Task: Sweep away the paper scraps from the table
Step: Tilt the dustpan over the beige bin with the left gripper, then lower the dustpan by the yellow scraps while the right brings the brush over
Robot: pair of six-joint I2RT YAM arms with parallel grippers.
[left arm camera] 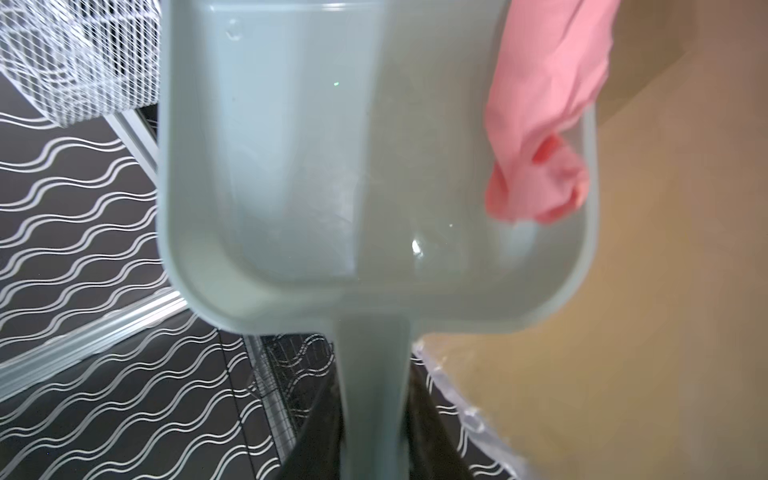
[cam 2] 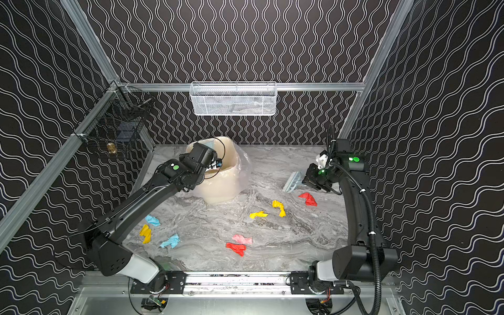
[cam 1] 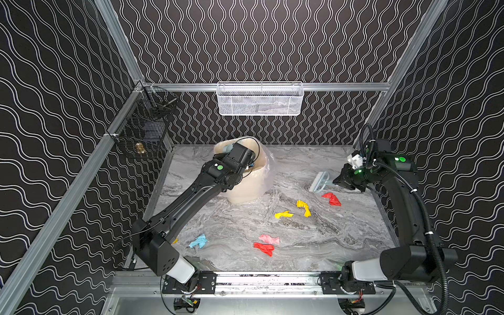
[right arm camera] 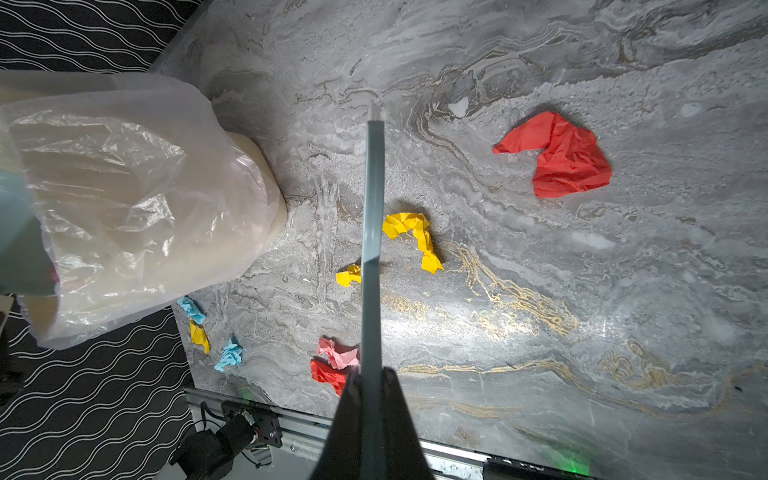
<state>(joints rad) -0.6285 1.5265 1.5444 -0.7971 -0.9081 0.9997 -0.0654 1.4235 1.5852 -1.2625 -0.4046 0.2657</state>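
Observation:
My left gripper is shut on the handle of the pale blue dustpan, held tilted over the bin. A pink paper scrap lies against the pan's side wall. At the right rear my right gripper is shut on the pale blue hand brush, well above the table. Paper scraps lie loose on the table: red, yellow, yellow, pink, red, light blue. More sit beside the left arm, light blue and yellow.
The beige bin has a clear plastic liner and stands at the table's rear middle. A white mesh basket hangs on the back rail, and a black wire basket on the left rail. Aluminium rails edge the table.

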